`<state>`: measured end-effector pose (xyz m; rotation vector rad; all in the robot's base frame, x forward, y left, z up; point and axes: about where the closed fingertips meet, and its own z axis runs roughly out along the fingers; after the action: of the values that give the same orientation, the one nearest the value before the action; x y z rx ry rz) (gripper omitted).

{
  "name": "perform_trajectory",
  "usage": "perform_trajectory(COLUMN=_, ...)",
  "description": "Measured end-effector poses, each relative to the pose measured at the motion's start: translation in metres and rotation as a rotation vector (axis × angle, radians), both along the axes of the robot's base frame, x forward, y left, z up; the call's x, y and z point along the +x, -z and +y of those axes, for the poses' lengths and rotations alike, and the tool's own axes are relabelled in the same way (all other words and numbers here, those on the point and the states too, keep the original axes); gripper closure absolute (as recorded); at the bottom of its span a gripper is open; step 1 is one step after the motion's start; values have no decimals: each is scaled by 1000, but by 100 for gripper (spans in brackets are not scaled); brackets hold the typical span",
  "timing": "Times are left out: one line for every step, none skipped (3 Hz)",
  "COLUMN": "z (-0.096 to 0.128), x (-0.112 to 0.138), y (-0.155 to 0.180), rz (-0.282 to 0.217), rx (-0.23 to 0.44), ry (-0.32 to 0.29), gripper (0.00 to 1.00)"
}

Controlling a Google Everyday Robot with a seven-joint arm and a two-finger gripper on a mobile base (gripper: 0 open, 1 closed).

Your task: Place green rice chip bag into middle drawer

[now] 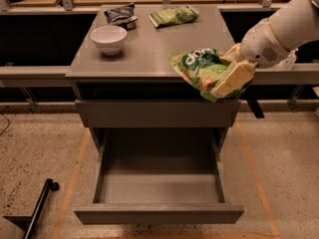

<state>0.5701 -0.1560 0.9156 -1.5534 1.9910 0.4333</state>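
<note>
The green rice chip bag (198, 69), bright green with white lettering on a dark patch, hangs in the air over the cabinet's front right corner. My gripper (230, 78) is shut on its right side, cream fingers (232, 79) pressed on the bag. The white arm comes in from the upper right. The middle drawer (158, 187) is pulled open below, a wide grey box with a bare floor and plain flat front. The bag is above and to the right of the drawer's opening.
On the cabinet top (149, 49) stand a white bowl (108, 38), a dark blue-black bag (120, 14) and a slimmer pale green bag (173, 16). A closed narrower drawer front (157, 113) sits above the open drawer. A black pole (37, 210) lies on the floor at lower left.
</note>
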Motion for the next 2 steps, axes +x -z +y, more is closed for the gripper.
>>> perform_trajectory(z=13, x=-38, y=30, rz=133, rx=9, ry=-51, gripper=100)
perform_trajectory(z=15, x=-42, y=36, rz=152, rx=7, ry=-58, gripper=100)
